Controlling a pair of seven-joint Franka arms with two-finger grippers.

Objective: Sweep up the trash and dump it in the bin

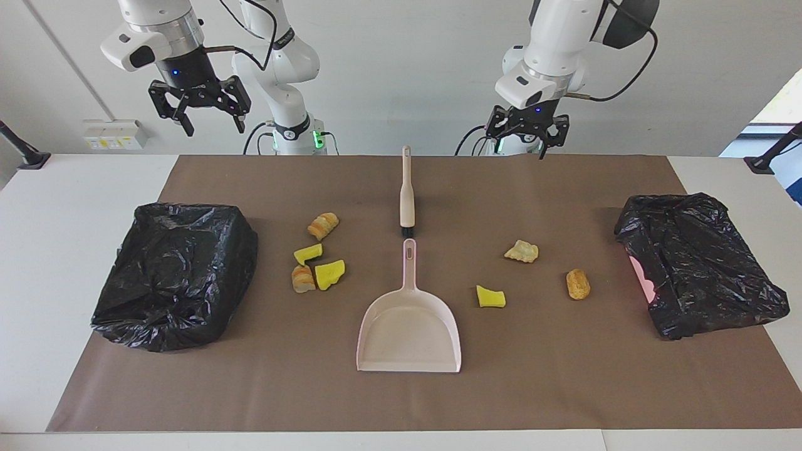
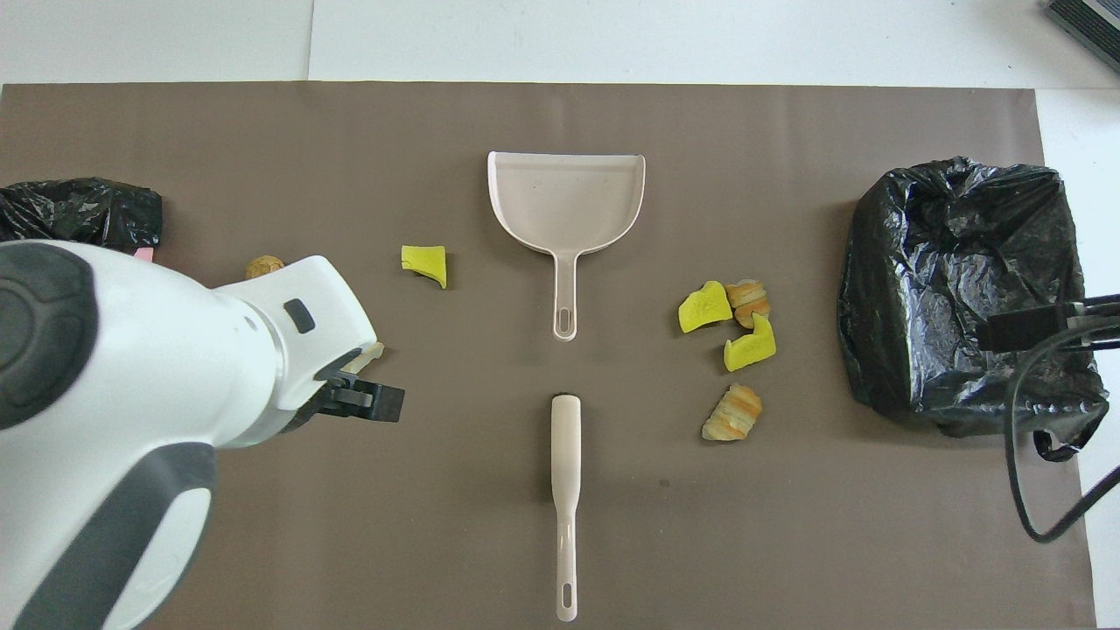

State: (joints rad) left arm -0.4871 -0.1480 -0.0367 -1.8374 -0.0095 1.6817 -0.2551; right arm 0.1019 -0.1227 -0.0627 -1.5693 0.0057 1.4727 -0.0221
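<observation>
- Right gripper [image 1: 200, 106] hanging in the air over the right arm's end of the table, fingers spread, holding nothing; waiting.
- Left gripper [image 1: 527, 130] also hanging up over the left arm's end, fingers parted, empty.
- Brush [image 1: 406, 191] lying mid-table, nearest the robots, handle pointing at them, bristle end just short of the dustpan handle.
- Pale pink dustpan [image 1: 408, 326] lying farther out, in line with the brush, mouth facing away from the robots.
- Trash sitting beside the dustpan handle: four scraps [image 1: 316, 258] clustered toward the right arm's end (two yellow sponge chunks, two bread-like lumps), three scraps [image 1: 531, 275] spread toward the left arm's end.
- Black-bagged bin [image 1: 175, 272] at the right arm's end, second bagged bin [image 1: 698, 263] at the left arm's end.
- Judging: scraps are looking light, soft, likely tumbling or scooting when pushed, so sweeping low and slow; brush and pan are looking stiff and light, best gripped mid-handle.
</observation>
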